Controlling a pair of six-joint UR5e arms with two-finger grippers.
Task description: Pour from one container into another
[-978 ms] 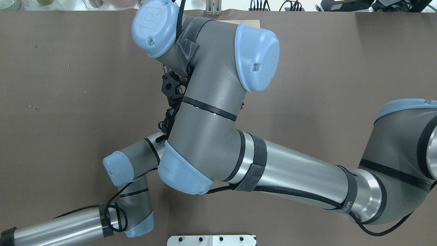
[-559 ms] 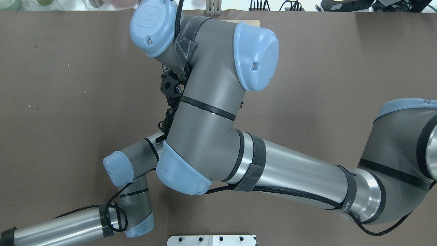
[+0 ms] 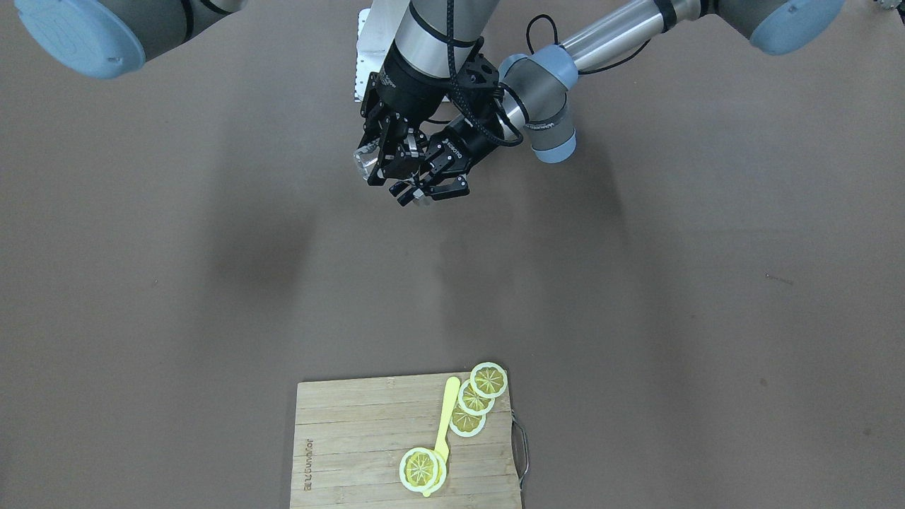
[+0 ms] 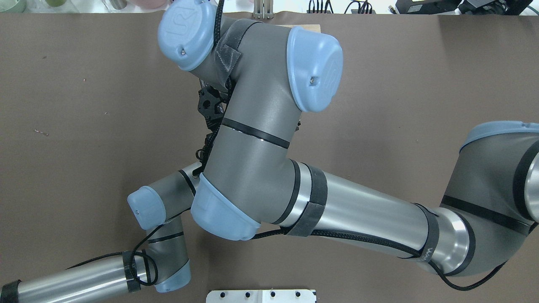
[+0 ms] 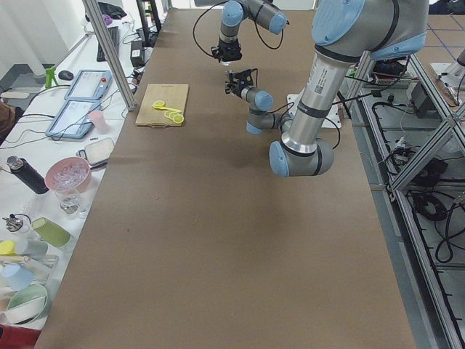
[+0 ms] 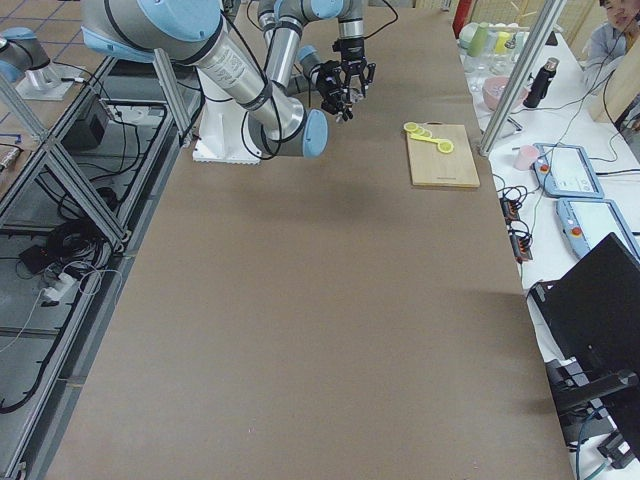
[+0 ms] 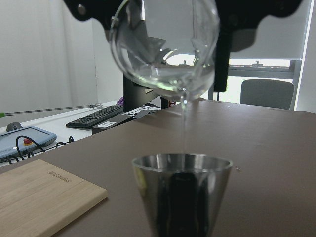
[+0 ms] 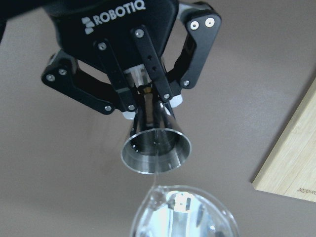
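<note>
Steel cup (image 7: 182, 197) upright in the left end effector (image 8: 148, 106), whose fingers are closed on the cup's narrow lower part, open rim facing up. Directly above that end effector, apart from the rim, a clear glass (image 7: 165, 49) lies tilted with its mouth lowered; the right end effector (image 3: 382, 168) is clamped around it from above. Thin stream of clear liquid (image 7: 183, 128) falls from the glass's lip into the cup's mouth, and a shallow pool sits in the glass's lower side. Both end effectors hang above the brown counter (image 3: 212, 318) with their vessels held clear of it. Well beyond the two end effectors, on the side away from the robot's base, a wooden cutting board (image 3: 353, 424) lies flat on the counter, carrying lemon slices (image 3: 488, 379) and a yellow spoon (image 3: 445, 413), one slice at the spoon's broad end
</note>
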